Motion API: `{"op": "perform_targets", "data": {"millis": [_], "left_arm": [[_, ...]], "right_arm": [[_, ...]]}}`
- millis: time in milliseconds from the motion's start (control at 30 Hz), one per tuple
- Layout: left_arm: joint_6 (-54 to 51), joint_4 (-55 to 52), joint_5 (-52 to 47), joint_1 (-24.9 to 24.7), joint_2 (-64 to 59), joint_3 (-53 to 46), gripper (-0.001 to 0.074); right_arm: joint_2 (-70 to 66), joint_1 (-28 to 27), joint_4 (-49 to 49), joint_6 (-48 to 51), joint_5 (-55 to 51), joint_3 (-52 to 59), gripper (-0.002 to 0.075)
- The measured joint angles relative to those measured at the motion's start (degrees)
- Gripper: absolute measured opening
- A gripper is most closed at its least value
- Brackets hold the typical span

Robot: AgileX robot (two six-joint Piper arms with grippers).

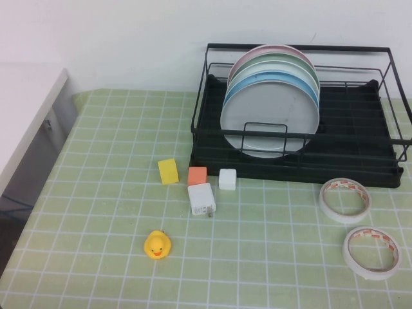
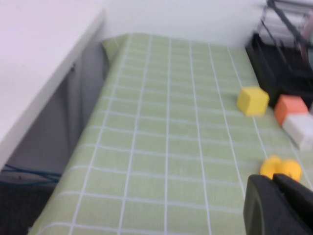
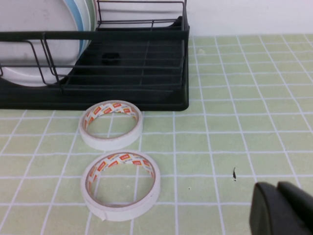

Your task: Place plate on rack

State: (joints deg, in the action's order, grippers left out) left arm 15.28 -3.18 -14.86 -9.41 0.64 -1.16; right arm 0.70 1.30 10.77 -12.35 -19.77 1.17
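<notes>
The pale grey plate (image 1: 269,119) stands upright in the black wire rack (image 1: 355,123), frontmost of a row, with light blue, pale green and pink plates behind it. Part of it shows in the right wrist view (image 3: 29,34), inside the rack (image 3: 142,68). My left gripper (image 2: 273,180) is shut and empty, well above the table near the yellow duck (image 2: 281,168), far from the rack. My right gripper (image 3: 277,188) is shut and empty over the table, near the tape rolls in front of the rack. Neither gripper shows in the high view.
Two tape rolls (image 1: 344,199) (image 1: 371,252) lie in front of the rack's right end. A yellow block (image 1: 168,171), an orange block (image 1: 197,175), a white cube (image 1: 227,179), a white charger (image 1: 201,199) and the duck (image 1: 157,244) lie mid-table. A white cabinet (image 1: 26,109) stands at the left.
</notes>
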Motion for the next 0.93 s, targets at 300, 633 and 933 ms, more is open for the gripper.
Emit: {"op": "perform_targets", "data": {"millis": [300,633,933], "left_arm": [[-3.5,-0.1,-2.8,-3.1,0.0,0.1,-0.0001],[-3.4,-0.1,-3.0,-3.2,0.0,0.1,-0.0001],[-3.5,-0.1,-3.0,-3.2,0.0,0.1,-0.0001]], "right_arm": [[0.0,0.0,0.0,0.0,0.0,0.0,0.0010],[0.0,0.0,0.0,0.0,0.0,0.0,0.0010],[0.0,0.0,0.0,0.0,0.0,0.0,0.0010]]}}
